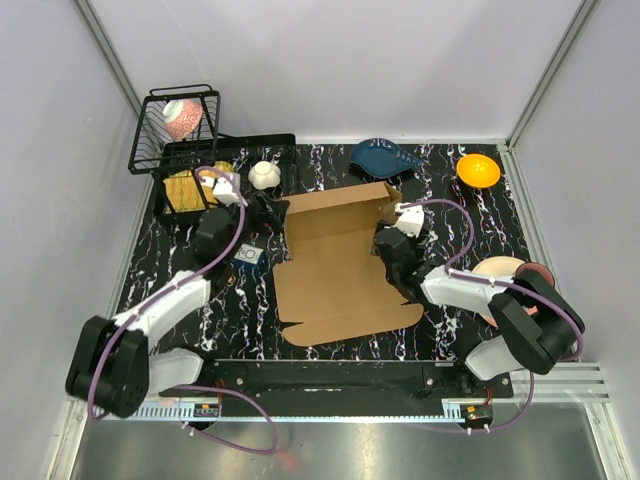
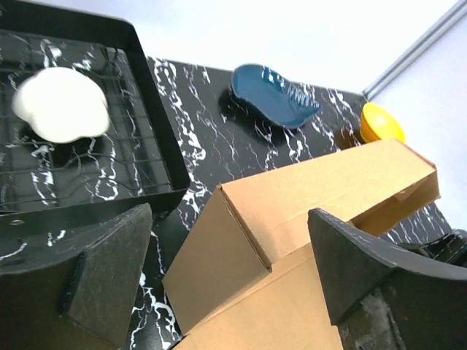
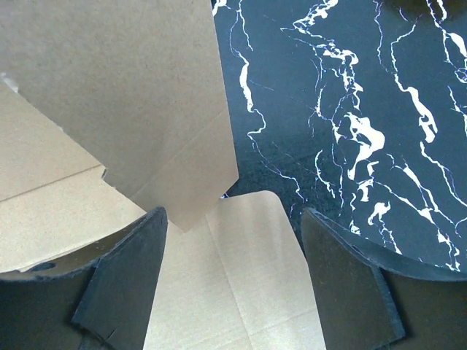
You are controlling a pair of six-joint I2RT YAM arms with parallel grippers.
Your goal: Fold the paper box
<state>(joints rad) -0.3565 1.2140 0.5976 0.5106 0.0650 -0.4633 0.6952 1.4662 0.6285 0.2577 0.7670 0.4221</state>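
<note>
Our left gripper (image 2: 230,244) and right gripper (image 3: 233,222) both gape wide, flanking the box (image 1: 335,275) at the middle of the table (image 1: 330,165), and we judge its raised back wall may spring flat if we push one side alone.

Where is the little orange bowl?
In the top view, the shiny orange bowl sits at the far right corner of the black marbled table, just right of the dark blue leaf-shaped dish.
</note>
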